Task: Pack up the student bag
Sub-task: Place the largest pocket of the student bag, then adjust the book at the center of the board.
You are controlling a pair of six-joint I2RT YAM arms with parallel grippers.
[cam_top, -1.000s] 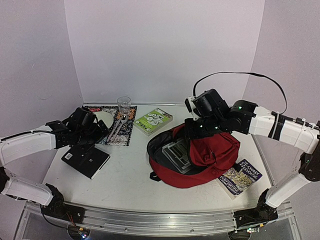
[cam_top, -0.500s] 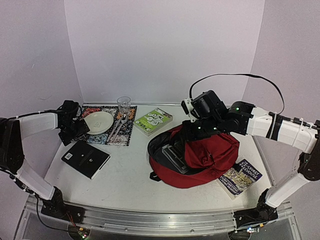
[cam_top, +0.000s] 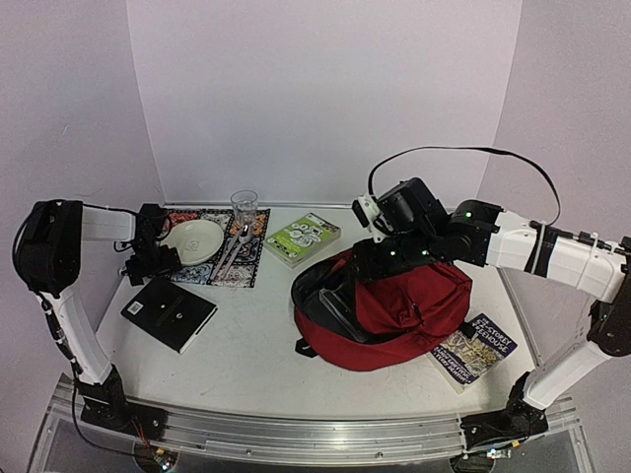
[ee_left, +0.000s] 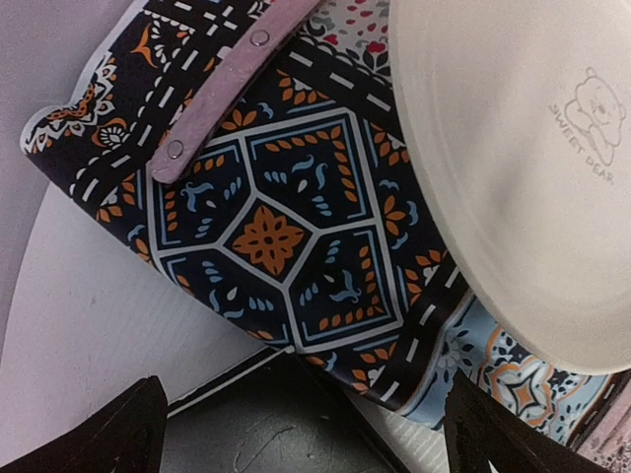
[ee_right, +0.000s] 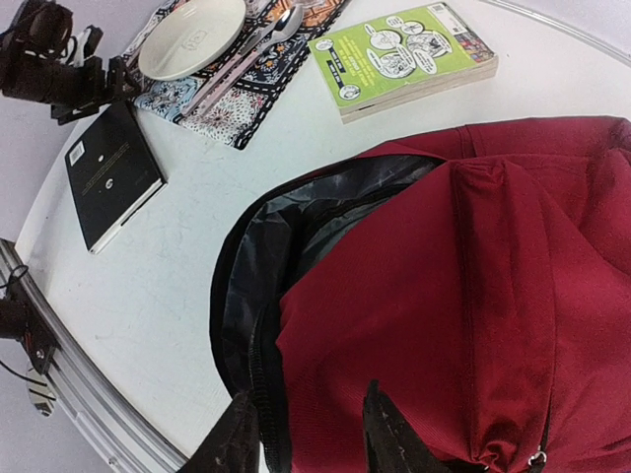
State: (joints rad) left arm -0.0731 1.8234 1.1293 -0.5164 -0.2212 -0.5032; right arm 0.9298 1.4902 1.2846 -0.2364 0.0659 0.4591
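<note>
The student bag (cam_top: pixel 399 310) lies at the centre right, dark red with its black-lined mouth (ee_right: pixel 281 246) facing left. Its red flap sags over the inside, so what it holds is hidden. My right gripper (cam_top: pixel 367 262) is at the top edge of the bag. Its jaws (ee_right: pixel 311 439) stand apart, with the zip edge and red fabric gripped between them. At the far left my left gripper (cam_top: pixel 163 261) is wide open (ee_left: pixel 306 443) above the corner of a black book (ee_left: pixel 276 424) and a patterned placemat (ee_left: pixel 266 227).
A cream plate (cam_top: pixel 192 239), cutlery (cam_top: pixel 233 251) and a glass (cam_top: pixel 244 209) sit on the placemat. A green book (cam_top: pixel 303 238) lies behind the bag and a blue book (cam_top: pixel 475 350) at its right. The black book (cam_top: pixel 170 312) lies front left.
My right gripper has kept hold of the bag's flap and drawn it over the book inside. The left arm has swung back towards the left wall, off the plate.
</note>
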